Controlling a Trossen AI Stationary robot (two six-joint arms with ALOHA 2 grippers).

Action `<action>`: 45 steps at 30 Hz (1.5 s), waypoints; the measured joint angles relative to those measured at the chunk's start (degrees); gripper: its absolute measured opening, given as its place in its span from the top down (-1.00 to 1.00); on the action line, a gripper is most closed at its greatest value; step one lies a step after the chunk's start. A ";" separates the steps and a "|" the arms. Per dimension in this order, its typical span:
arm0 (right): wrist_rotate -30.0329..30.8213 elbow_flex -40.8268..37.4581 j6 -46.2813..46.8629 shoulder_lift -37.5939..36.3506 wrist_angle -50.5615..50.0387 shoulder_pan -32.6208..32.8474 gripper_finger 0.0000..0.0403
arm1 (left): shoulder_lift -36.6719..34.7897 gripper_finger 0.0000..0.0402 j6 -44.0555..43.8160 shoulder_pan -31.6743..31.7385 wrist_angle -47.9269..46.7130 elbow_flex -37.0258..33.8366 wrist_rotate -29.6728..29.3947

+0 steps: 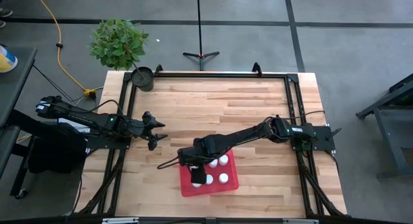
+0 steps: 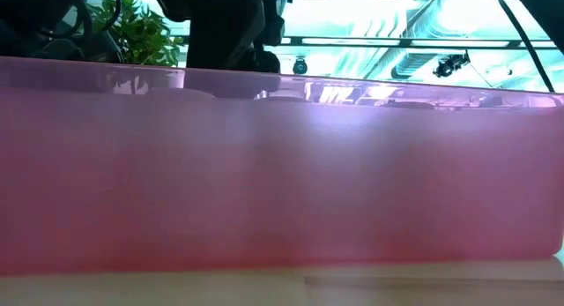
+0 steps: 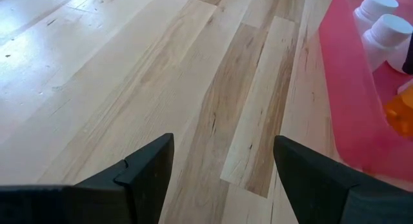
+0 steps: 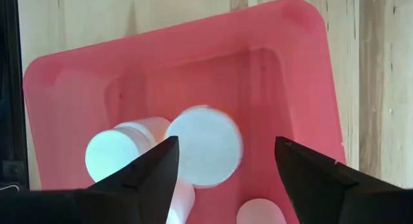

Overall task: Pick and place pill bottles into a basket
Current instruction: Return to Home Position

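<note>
On the wooden table [image 1: 213, 101], by the edge far from the plant [image 1: 118, 42], sits the red basket [image 1: 219, 189], its wall filling the low view. The right gripper [image 4: 226, 141] hangs over the basket's left half, fingers spread and clamped on nothing, with a white-capped bottle [image 4: 203, 146] just below the gap. The left gripper [image 3: 223, 139] waits over bare wood left of the basket, fingers apart too. The bottles [image 1: 223, 160] stand upright inside the basket, among them an orange bottle [image 3: 397, 111].

White-capped pill bottles [image 4: 203, 145] in the red basket [image 4: 290, 75] beneath the wide-spread tool [image 4: 226, 146]
</note>
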 joint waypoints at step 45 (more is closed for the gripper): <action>8.20 7.50 -22.27 -11.12 -8.10 -7.68 0.11 | -2.22 -0.49 11.46 0.00 8.32 0.04 -6.20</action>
